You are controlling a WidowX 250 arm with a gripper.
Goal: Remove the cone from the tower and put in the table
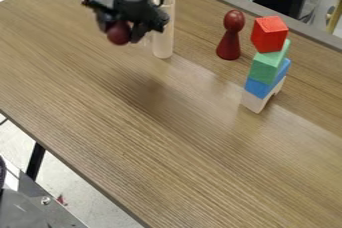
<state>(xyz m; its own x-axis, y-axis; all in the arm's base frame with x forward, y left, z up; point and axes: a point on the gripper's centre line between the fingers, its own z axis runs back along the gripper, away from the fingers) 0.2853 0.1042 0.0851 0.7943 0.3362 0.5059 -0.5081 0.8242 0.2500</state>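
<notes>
claw point(122, 30) holds maroon piece point(118, 34); red cube point(268, 34) tops tower point(266, 68).

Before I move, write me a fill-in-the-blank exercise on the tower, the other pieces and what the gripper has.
Between the green block and the pale bottom block sits a ____ block. The gripper holds a round piece whose colour is dark ____. Seen from the camera, the pawn-shaped piece stands between the pale cylinder and the block ____.

Missing words: blue; red; tower.
</notes>
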